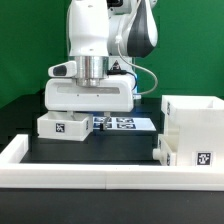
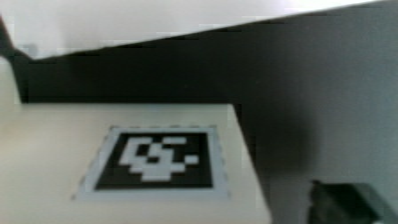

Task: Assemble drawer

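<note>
A shallow white tray with a square tag lies on the black table at the exterior view's left. My gripper hangs low just over its right end. In the wrist view the tray's tagged face fills the near field. One dark fingertip shows beside the tray, apart from its edge; the other finger is out of view. The jaws look spread wide with nothing held. The tall white casing stands at the exterior view's right. A lower tagged white part sits against its left side.
The marker board lies flat behind the gripper, right of the tray. A long low white border rail runs along the front and up the left side. Green wall behind.
</note>
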You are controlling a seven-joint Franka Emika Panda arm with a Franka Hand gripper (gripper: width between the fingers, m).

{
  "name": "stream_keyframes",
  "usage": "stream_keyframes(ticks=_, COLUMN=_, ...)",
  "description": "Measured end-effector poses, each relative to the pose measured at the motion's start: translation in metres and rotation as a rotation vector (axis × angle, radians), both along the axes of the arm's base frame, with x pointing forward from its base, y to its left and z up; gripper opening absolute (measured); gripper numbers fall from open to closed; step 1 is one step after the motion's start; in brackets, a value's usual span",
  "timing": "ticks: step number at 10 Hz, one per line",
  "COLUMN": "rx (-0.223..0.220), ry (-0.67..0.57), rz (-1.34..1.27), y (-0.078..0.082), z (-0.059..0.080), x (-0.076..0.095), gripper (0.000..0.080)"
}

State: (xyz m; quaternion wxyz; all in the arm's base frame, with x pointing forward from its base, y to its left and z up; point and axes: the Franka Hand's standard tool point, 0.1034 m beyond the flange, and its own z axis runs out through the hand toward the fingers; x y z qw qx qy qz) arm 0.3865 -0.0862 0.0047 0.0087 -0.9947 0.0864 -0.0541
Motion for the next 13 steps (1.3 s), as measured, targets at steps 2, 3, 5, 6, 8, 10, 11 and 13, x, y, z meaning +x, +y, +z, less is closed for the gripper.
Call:
stream_keyframes(ticks=2, rx=-0.001, ry=0.000, rz=0.001, y=-0.002, z=0.000, x=0.000, gripper=0.0232)
stream_keyframes(ticks=3, rx=-0.001, ry=0.000, rz=0.002, y=-0.002, z=0.000, x=0.000, gripper=0.0100)
stream_keyframes(ticks=5, rx=-0.001, ry=-0.001, rz=0.002, y=-0.002, z=0.000, x=0.000, gripper=0.0040)
stream_keyframes(ticks=6, rx=-0.001, ry=-0.001, rz=0.002, y=-0.002, z=0.000, x=0.000, gripper=0.0040)
stream_keyframes(ticks=8, rx=-0.001, ry=-0.001, rz=0.002, y=-0.002, z=0.000, x=0.000, gripper=0.0040)
stream_keyframes(ticks=10, rx=0.009, ry=0.005, rz=0.012, y=0.007, z=0.003, x=0.005, gripper=0.0040)
stream_keyframes(ticks=11, rx=0.023, ry=0.013, rz=0.030, y=0.019, z=0.008, x=0.015, gripper=0.0040)
stream_keyframes(ticks=13, rx=0.040, ry=0.019, rz=0.053, y=0.031, z=0.015, x=0.032, gripper=0.0041)
